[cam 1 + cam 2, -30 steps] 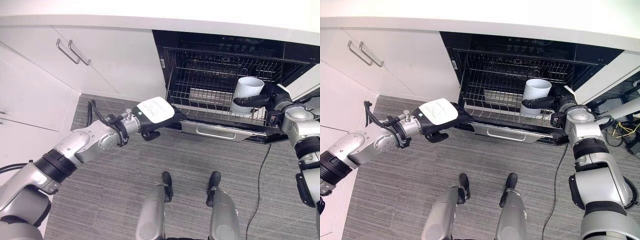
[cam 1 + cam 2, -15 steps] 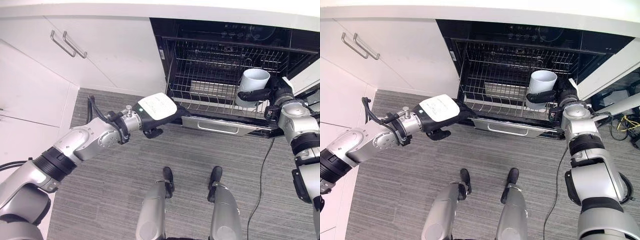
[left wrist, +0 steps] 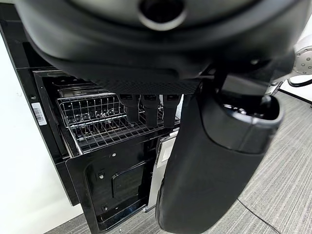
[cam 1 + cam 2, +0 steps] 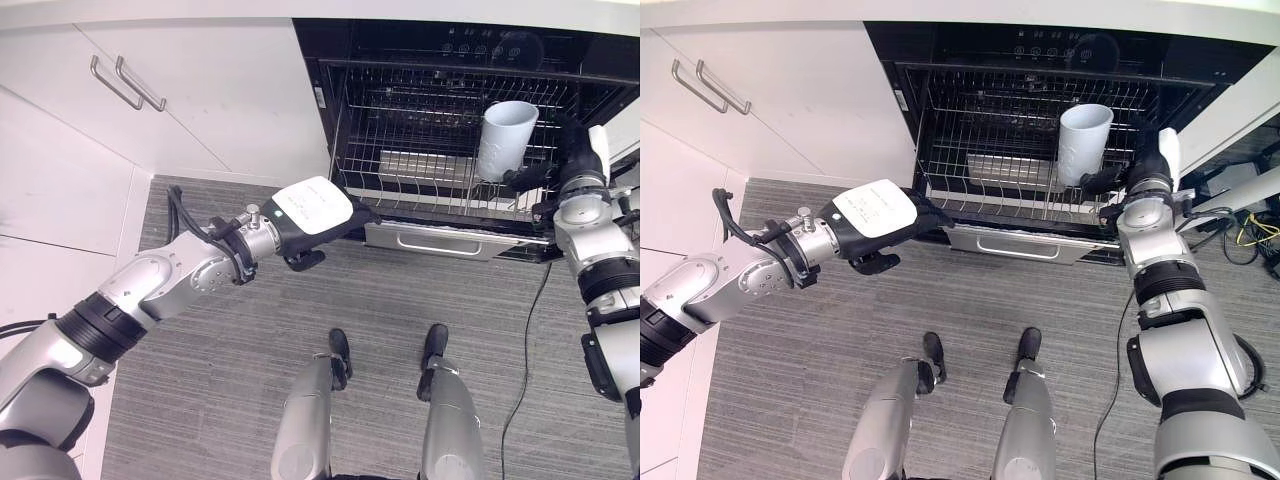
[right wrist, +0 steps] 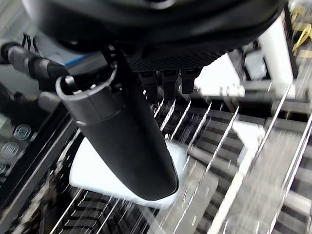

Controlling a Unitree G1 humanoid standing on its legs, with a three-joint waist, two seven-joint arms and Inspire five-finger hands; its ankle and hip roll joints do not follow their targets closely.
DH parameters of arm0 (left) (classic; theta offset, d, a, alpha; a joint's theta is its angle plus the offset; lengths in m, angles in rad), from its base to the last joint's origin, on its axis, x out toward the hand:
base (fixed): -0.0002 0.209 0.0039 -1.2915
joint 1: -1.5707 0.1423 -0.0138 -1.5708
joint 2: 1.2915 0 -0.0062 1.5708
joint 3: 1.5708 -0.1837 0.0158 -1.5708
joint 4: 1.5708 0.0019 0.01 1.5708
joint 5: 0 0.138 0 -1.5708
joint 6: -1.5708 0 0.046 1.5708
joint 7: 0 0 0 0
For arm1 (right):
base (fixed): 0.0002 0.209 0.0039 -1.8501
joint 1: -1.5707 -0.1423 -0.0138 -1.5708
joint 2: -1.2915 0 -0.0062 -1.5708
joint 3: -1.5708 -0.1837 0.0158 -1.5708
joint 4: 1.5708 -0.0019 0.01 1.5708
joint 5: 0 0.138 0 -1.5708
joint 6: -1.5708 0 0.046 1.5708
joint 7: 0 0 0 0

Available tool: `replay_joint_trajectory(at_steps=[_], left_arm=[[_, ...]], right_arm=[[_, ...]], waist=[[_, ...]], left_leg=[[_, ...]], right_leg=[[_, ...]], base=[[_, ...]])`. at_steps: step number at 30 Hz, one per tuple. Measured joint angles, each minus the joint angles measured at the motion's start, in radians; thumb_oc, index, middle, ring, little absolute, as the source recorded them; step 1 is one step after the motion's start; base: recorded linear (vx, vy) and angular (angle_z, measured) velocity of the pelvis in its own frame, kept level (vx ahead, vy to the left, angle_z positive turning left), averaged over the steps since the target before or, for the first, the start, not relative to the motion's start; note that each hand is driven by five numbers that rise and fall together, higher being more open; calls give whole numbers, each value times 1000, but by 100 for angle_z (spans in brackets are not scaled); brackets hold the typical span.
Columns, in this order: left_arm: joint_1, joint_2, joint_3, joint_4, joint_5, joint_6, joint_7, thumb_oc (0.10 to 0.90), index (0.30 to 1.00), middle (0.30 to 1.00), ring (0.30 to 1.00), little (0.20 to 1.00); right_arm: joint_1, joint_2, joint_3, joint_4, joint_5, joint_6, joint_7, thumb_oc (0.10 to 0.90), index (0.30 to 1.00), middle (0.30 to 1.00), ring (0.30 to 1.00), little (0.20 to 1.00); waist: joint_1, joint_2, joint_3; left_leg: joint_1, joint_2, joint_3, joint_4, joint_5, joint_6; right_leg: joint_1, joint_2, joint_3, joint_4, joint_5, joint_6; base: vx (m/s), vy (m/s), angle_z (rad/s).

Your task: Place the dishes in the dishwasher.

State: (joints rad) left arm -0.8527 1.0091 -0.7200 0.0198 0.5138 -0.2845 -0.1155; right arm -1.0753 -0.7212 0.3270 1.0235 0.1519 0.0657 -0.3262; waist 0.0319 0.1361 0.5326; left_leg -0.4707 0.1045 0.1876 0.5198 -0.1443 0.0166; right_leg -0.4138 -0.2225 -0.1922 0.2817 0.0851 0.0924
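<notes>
While the dishwasher [image 4: 450,60] stands open with its wire rack [image 4: 420,170] pulled out over the grey floor [image 4: 250,400], the loading looks only partly done. No dish can be made out standing free among the tines but the one white cup [image 4: 503,140] in sight, already set down.

Nearest, at the left, the left hand [image 4: 312,215] reaches to the near left corner of the rack. Its fingers [image 3: 148,109] stretch out open near the front edge of the wire, which reads as neither a hold on the rack nor a carry; the thumb hangs below, apart from it.

Farther back, at the right end of the rack, the right hand [image 4: 560,165] has let go of the cup and is at its right side, fingers open. The cup is tipped a little, mouth upward, resting among the tines. What is left, judging from this, is to draw the hand away.

Beyond, white cabinets [image 4: 150,110] run off to the left.
</notes>
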Motion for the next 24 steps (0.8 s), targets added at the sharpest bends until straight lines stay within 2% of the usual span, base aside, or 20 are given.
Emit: replay_joint_trajectory(at_steps=[3, 7, 12, 16, 18, 20, 21, 24], left_arm=[[11, 1, 10, -2, 0, 0, 1, 800, 900, 900, 900, 900], [14, 29, 21, -36, 0, 13, 3, 800, 900, 900, 900, 900], [13, 29, 18, -37, 0, 24, 1, 800, 900, 900, 900, 900], [14, 30, 17, -37, 0, 25, 1, 800, 900, 900, 900, 900], [19, 30, 20, -38, 0, 27, 3, 800, 900, 900, 900, 900], [37, 30, 22, -40, 0, 33, 15, 800, 900, 900, 900, 900], [54, 30, 23, -42, 0, 42, 26, 800, 900, 900, 900, 900], [72, 30, 31, -46, 3, 54, 30, 800, 900, 900, 900, 900]], right_arm=[[-2, 1, -2, 0, 49, 19, -25, 800, 900, 900, 900, 900], [7, 2, -8, 2, 48, 25, -66, 800, 900, 900, 900, 900], [6, 2, -9, 4, 50, 26, -67, 800, 900, 900, 900, 900], [7, 8, -30, 4, 141, 3, -66, 800, 900, 900, 900, 900], [16, 27, -101, 0, 264, -53, -65, 800, 900, 900, 900, 900], [41, 51, -152, -25, 309, -99, -65, 800, 900, 900, 900, 900], [88, 73, -177, -98, 337, -151, -59, 800, 900, 900, 900, 900], [126, 105, -185, -194, 347, -180, -54, 800, 900, 900, 900, 900]], waist=[[0, 0, 0], [0, 1, -1], [-2, 2, -1], [-3, 2, -2], [-3, 3, -2], [-5, 3, -2], [-6, 4, -2], [-13, 4, -2]], left_leg=[[0, -2, 0, 3, -4, 0], [-22, -4, 0, 19, -11, 7], [-22, -7, 2, 35, -22, 13], [-24, -7, 2, 35, -23, 11], [-23, -7, 2, 35, -23, 11], [-15, -7, 1, 36, -25, 10], [-9, -7, 0, 37, -27, 11], [-3, -7, 2, 41, -30, 12]], right_leg=[[-2, 2, 10, -7, 4, -3], [-22, 6, 27, -17, 22, 1], [-24, 6, 45, -20, 28, 1], [-25, 6, 46, -23, 28, 1], [-24, 6, 46, -22, 29, 0], [-19, 7, 47, -20, 30, 2], [-15, 8, 52, -20, 31, 4], [-11, 8, 54, -16, 32, 4]], base=[[-20, 4, -9], [-2, 22, -13], [-11, 12, -9], [0, 0, 0], [8, 20, 0], [-3, 20, -4], [34, 39, -7], [5, 38, -4]])
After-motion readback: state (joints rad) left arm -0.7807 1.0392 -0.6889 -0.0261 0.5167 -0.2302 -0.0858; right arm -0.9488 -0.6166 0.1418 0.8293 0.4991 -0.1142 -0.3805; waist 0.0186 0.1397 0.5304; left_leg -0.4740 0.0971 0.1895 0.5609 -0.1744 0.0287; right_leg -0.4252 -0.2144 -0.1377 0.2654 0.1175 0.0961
